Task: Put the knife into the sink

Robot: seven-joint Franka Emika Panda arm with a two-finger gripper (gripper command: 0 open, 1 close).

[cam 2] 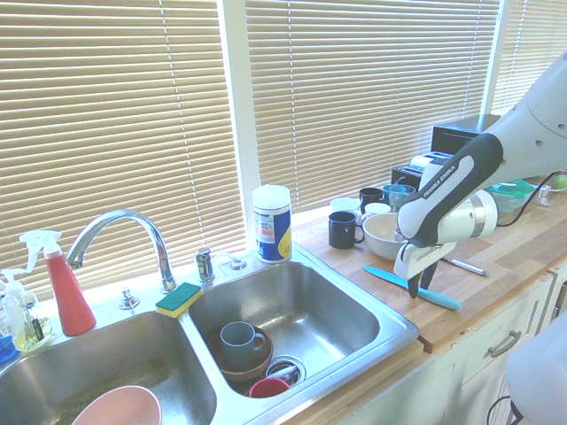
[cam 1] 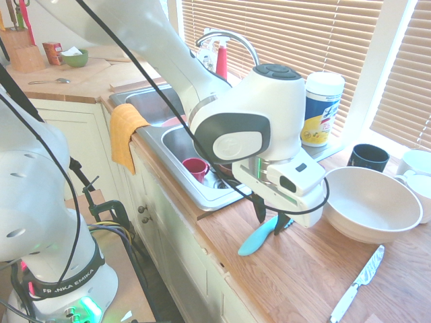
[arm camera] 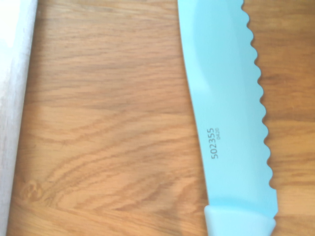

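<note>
The turquoise knife [cam 1: 254, 242] lies flat on the wooden counter, just right of the sink [cam 1: 176, 139], its handle toward the counter's front edge. My gripper [cam 1: 269, 219] hangs straight down over the knife's middle, open, with one dark finger on each side of it and the tips low at the counter. From the other side the knife [cam 2: 443, 299] shows under the gripper [cam 2: 421, 288], a short way from the sink's rim [cam 2: 390, 323]. In the wrist view the serrated blade [arm camera: 226, 98] is seen from close by.
A large white bowl [cam 1: 370, 202] stands just behind the gripper. A silver knife with a white handle [cam 1: 357, 282] lies further along the counter. A black mug [cam 1: 368, 157] and a wipes canister [cam 1: 321, 108] stand by the window. The near basin holds a red cup [cam 1: 195, 168] and dishes [cam 2: 241, 341].
</note>
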